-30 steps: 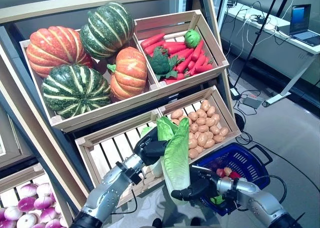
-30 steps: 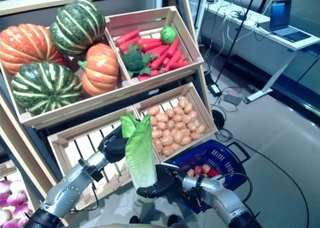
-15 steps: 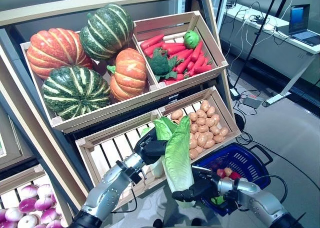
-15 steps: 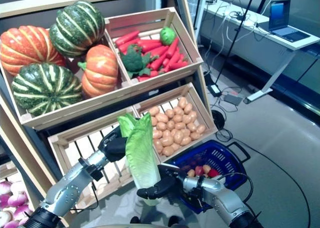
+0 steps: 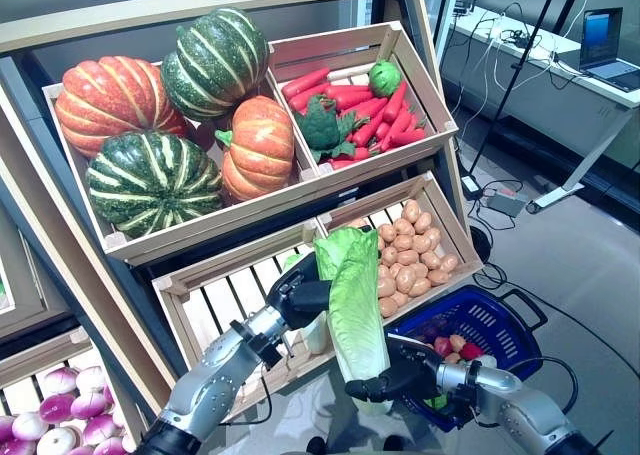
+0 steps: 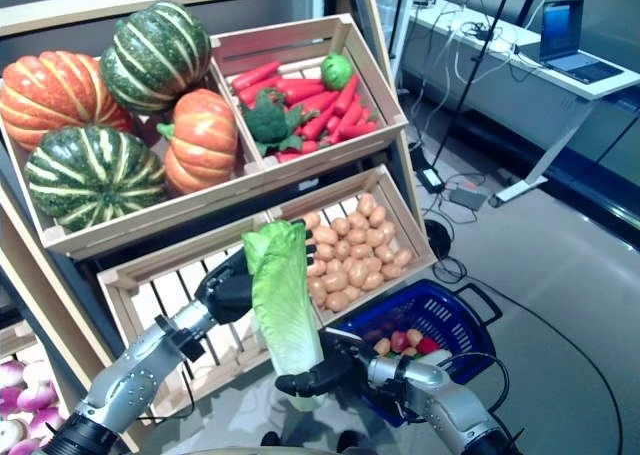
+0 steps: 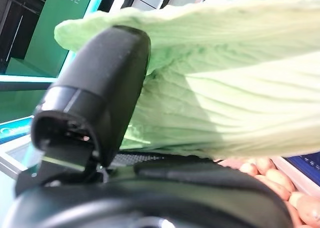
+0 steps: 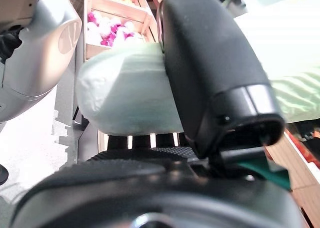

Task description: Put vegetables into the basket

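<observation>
A long pale green cabbage [image 5: 355, 310] stands upright in the air in front of the lower crates, leafy end up. My left hand [image 5: 303, 300] is opening around its upper leaves; its thumb [image 7: 95, 102] is over the leaf [image 7: 225, 82]. My right hand [image 5: 392, 377] grips the whitish stem end [image 8: 125, 95] from below, thumb [image 8: 215, 72] over it. The blue basket [image 5: 500, 320] sits on the floor to the right, with red and other vegetables inside.
Behind the cabbage a slatted crate [image 5: 225, 295] stands beside a crate of potatoes [image 5: 410, 250]. Above them are pumpkins [image 5: 150, 180] and a crate of carrots and broccoli [image 5: 350, 105]. Purple-white turnips [image 5: 60, 430] lie lower left. A desk with a laptop [image 5: 600, 40] is at far right.
The cabbage has tilted a little more and its leafy top has shifted slightly right. The left hand is opening, while the right holds on.
</observation>
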Available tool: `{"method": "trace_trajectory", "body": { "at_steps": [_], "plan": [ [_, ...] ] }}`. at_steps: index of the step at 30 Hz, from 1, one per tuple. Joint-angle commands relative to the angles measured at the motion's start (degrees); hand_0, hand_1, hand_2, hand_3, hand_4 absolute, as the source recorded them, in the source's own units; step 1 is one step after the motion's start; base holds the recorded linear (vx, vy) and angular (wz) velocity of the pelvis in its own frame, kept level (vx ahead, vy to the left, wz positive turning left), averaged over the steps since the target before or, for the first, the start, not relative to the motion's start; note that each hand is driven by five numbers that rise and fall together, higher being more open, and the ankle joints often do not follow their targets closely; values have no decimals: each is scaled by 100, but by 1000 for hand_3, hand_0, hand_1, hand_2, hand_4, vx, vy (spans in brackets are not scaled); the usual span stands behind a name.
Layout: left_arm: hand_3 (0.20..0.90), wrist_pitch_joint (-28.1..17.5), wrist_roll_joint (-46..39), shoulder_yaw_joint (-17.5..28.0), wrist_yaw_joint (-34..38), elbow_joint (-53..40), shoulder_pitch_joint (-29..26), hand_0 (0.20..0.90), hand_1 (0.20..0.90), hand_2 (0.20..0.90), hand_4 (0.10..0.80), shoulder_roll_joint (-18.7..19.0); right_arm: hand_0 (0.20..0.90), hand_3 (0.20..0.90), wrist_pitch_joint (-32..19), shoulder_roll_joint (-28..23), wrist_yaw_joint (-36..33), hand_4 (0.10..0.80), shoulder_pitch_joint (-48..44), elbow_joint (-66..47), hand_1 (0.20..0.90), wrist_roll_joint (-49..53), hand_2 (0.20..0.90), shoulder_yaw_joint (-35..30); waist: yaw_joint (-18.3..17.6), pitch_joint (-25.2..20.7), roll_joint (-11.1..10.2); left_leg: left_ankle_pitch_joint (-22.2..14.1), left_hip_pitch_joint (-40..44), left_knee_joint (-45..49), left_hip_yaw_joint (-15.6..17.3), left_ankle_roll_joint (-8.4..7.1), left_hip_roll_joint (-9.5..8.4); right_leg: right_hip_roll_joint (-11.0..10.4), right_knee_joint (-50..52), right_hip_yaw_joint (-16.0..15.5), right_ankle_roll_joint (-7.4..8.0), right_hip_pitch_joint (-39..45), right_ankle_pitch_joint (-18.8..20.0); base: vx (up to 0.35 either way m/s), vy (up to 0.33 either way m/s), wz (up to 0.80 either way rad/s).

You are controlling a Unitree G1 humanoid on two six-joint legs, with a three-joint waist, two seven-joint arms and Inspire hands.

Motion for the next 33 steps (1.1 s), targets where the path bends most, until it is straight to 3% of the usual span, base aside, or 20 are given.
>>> {"method": "trace_trajectory", "body": {
  "at_steps": [1, 9, 14, 20, 25, 26, 27, 33],
  "plan": [
    [900, -328, -475, 375, -199, -649, -304, 900, 900, 900, 800, -205, 300, 300, -612, 117, -249, 400, -182, -547, 300, 824, 300, -507, 83, -285, -163, -354, -1, 11, -48, -309, 168, -441, 9, 56, 437, 167, 19, 0, 0, 0],
    [900, -279, -522, 799, 5, -565, 64, 900, 900, 900, 800, -344, 300, 300, -1043, 145, -529, 400, 161, -703, 300, 1233, 300, -1190, 44, -231, -195, -347, -48, 11, -51, -315, 185, -389, 9, 32, 420, 122, 9, 0, 0, 0],
    [900, -201, -204, 1061, 96, -552, 298, 900, 900, 900, 800, -348, 300, 300, -1336, 384, -742, 400, 397, -816, 300, 1614, 300, -1582, 16, -146, -192, -321, -144, 11, -89, -315, 196, -348, 9, -10, 390, 91, -16, -21, -11, 0],
    [900, -278, -190, 1200, 148, -470, 366, 900, 900, 900, 800, -387, 300, 300, -2071, 856, -1017, 400, 379, -559, 300, 2467, 300, -1918, 11, 99, -167, -300, -328, 11, -47, -301, 220, -299, 65, -54, 336, -96, -65, -115, -36, 1],
    [900, -725, -147, 1296, 298, -419, 199, 900, 900, 900, 800, -373, 300, 300, -2688, 1160, -1320, 400, 160, -384, 300, 2966, 300, -2095, 19, 484, -86, -186, -669, 65, -45, -283, 215, -264, 367, -40, 249, -517, -155, -203, -30, 0],
    [900, -899, -141, 1337, 375, -413, 113, 900, 900, 900, 800, -369, 300, 300, -2854, 1215, -1345, 400, 57, -305, 300, 3050, 300, -2131, 11, 638, -66, -178, -810, 178, -45, -278, 195, -251, 489, -23, 211, -657, -191, -306, -35, 1],
    [900, -1361, 160, 1407, 585, -364, -5, 900, 900, 900, 800, -322, 300, 300, -3062, 1263, -1331, 400, -57, -143, 300, 3138, 300, -2207, -3, 883, -47, -205, -1066, 459, -70, -273, 158, -224, 724, -2, 145, -872, -251, -313, -54, 4],
    [900, -2052, 674, 1485, 830, -472, -172, 900, 900, 900, 800, -293, 300, 300, -3550, 1407, -1499, 400, -382, 174, 300, 3948, 300, -2590, 20, 1518, -6, -221, -1755, 1151, -202, -281, 10, -143, 1147, 43, -5, -1307, -325, -158, -49, 6]
  ]
}}
